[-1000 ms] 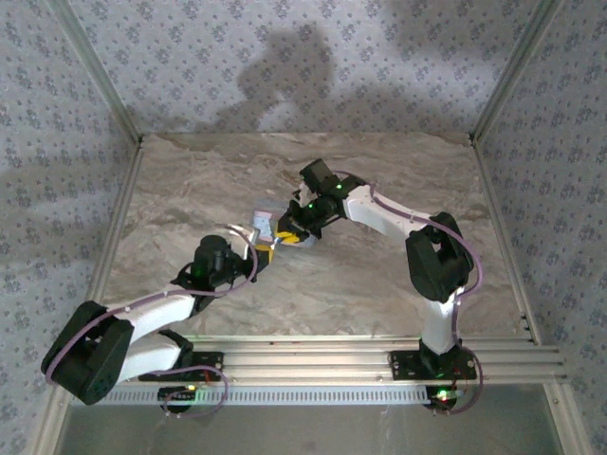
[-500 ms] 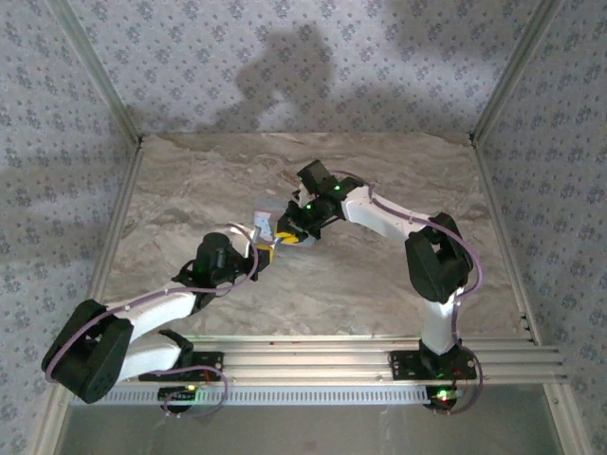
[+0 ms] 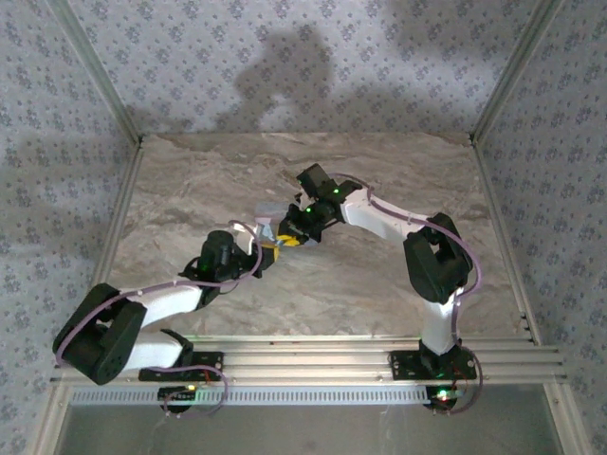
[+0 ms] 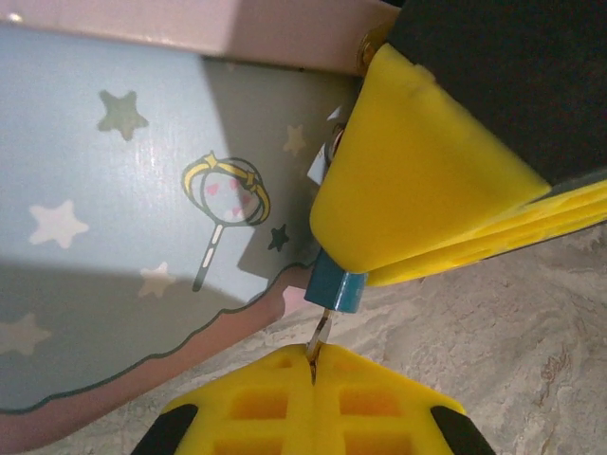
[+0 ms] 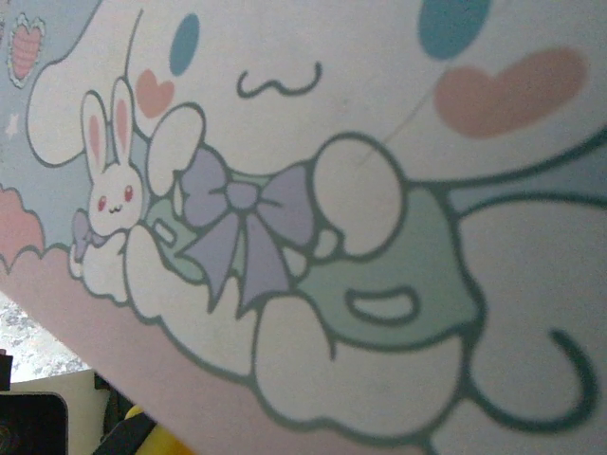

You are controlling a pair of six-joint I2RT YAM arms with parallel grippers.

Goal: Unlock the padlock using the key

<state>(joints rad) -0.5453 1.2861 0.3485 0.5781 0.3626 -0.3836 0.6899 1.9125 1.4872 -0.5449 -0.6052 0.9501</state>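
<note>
a marble-patterned table (image 3: 379, 284) is lying inside pale walls (image 3: 285, 57) papered with small blue flowers, and both arms are reaching in to meet near its middle. there a pale blue rectangular tin (image 3: 266, 213) with a pink edge is sitting, and in the left wrist view its side (image 4: 123, 237) is showing stars and a little wand. the right wrist view is looking closely at the tin's cartoon picture (image 5: 379, 190) of a white rabbit with a lilac bow.

the tiny dark blue-teal squarish padlock (image 4: 336, 290) is hanging just beside the tin, above the table. the right gripper (image 4: 360, 251) is clamping its yellow fingers around the padlock's upper part, leaving the lower end poking out. the left gripper (image 4: 315, 355) is squeezing its yellow fingers tight on a thin metal key (image 4: 320, 334), whose blade is pointing up and touching the padlock's underside. how deep the blade is sitting in the lock i cannot tell. from above, the left gripper (image 3: 268, 251) and right gripper (image 3: 289, 237) are almost touching.
</note>
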